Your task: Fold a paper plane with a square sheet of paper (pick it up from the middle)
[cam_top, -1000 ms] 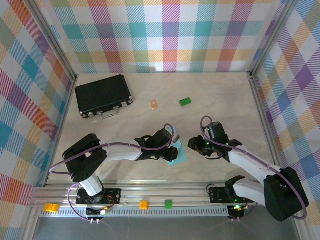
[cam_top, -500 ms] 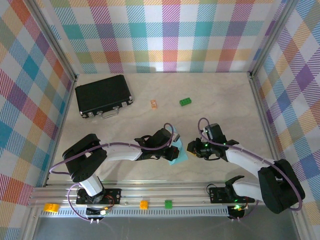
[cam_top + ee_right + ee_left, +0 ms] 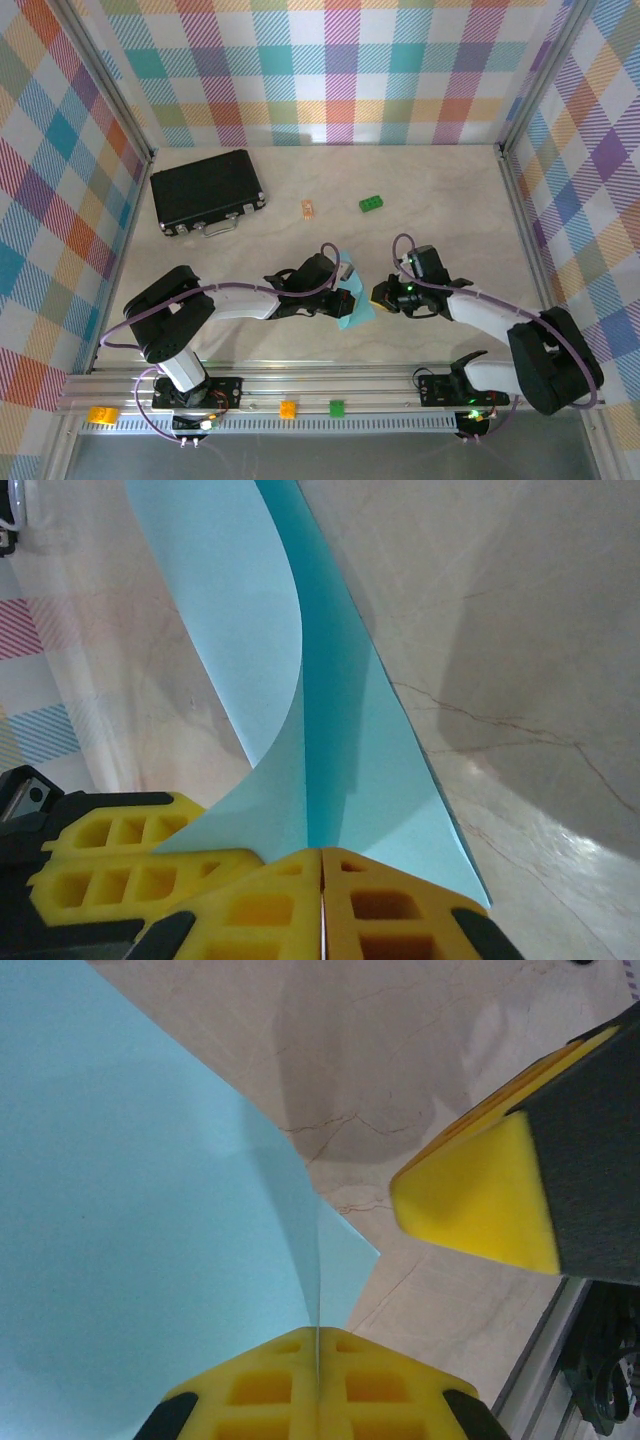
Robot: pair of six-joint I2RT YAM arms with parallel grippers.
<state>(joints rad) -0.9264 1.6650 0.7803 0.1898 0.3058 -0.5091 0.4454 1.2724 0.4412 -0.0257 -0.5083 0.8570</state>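
The light blue sheet of paper [image 3: 358,313] lies folded along a centre crease, low over the table between the two arms. My left gripper [image 3: 346,297] is shut on its left side; in the left wrist view the yellow fingertips [image 3: 318,1338] pinch a thin edge of the paper [image 3: 130,1210]. My right gripper [image 3: 380,296] is nearly shut, empty, just right of the paper; in the right wrist view its jaws [image 3: 322,855] come together short of the paper [image 3: 345,730]. The two grippers sit close together, each one's yellow fingers showing in the other's wrist view [image 3: 480,1195] [image 3: 110,855].
A black case [image 3: 207,190] lies at the back left. A green brick [image 3: 371,204] and a small orange piece [image 3: 308,208] sit behind the grippers. Small bricks [image 3: 287,408] rest on the front rail. Plaid walls close in the table.
My right gripper has moved left towards the paper and nearly closed. The left gripper has stayed shut on the paper, shifting slightly.
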